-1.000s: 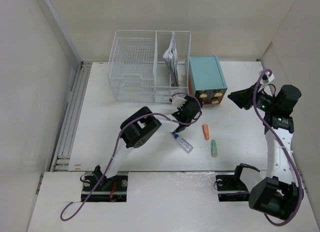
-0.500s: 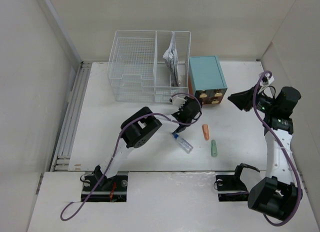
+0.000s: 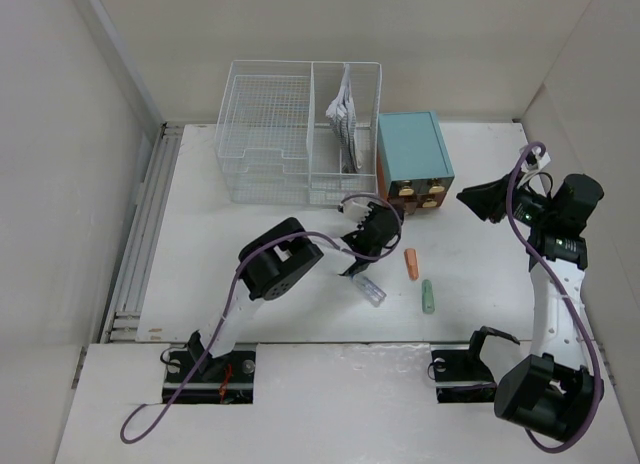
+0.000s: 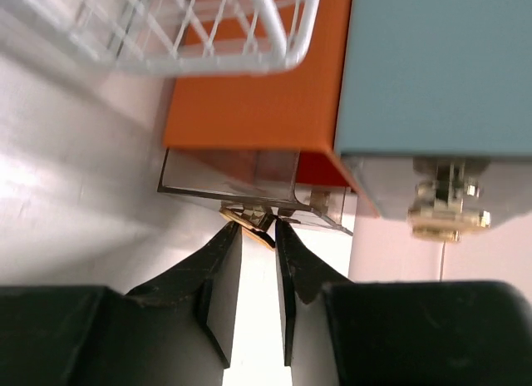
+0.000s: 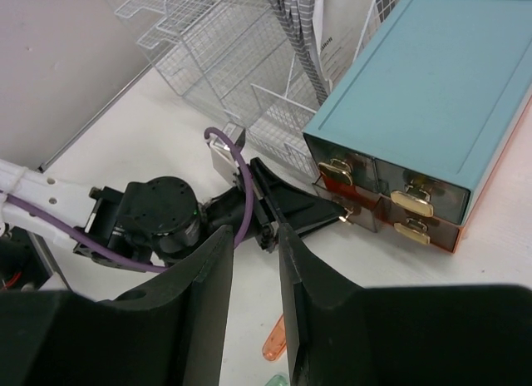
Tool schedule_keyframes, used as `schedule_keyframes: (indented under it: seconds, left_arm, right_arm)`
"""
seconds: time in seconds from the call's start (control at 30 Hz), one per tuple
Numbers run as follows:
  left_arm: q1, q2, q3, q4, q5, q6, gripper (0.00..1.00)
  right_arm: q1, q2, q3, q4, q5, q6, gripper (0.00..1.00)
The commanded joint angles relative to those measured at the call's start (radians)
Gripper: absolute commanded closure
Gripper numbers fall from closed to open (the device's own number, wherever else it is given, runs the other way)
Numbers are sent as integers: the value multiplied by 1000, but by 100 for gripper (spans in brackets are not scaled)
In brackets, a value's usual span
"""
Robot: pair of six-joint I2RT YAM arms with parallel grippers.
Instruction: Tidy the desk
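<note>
Fingers (image 4: 216, 278) of our left gripper (image 4: 258, 228), clamped on a handle (image 4: 248, 220) of the box (image 3: 414, 156), have drawn back nearward, apparently easing its drawer (image 4: 229, 174) out over the worktop (image 3: 200, 244) underneath, likely to stow loose items; our right gripper (image 5: 256, 232) hangs slightly parted, empty.

Left arm (image 3: 270, 269) extended, jaws pinched; right arm (image 3: 555, 284) raised, jaws ajar.

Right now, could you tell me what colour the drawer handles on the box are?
Gold. The drawer handles show best in the right wrist view.
</note>
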Motion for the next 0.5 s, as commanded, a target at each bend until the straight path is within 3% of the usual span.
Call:
schedule_keyframes:
  seconds: [0.0, 0.43, 0.47]
  left_arm:
    - [-31, -60, -55, -71, -6, 25, 82]
    - [-131, -157, -205, -62, -18, -1, 82]
    - [-131, -157, -205, -62, -18, -1, 77]
  right_arm:
    - [-5, -19, 7, 53, -26, 7, 66]
    - [-5, -28, 7, 62, -35, 16, 65]
    - [-5, -28, 7, 62, -35, 16, 63]
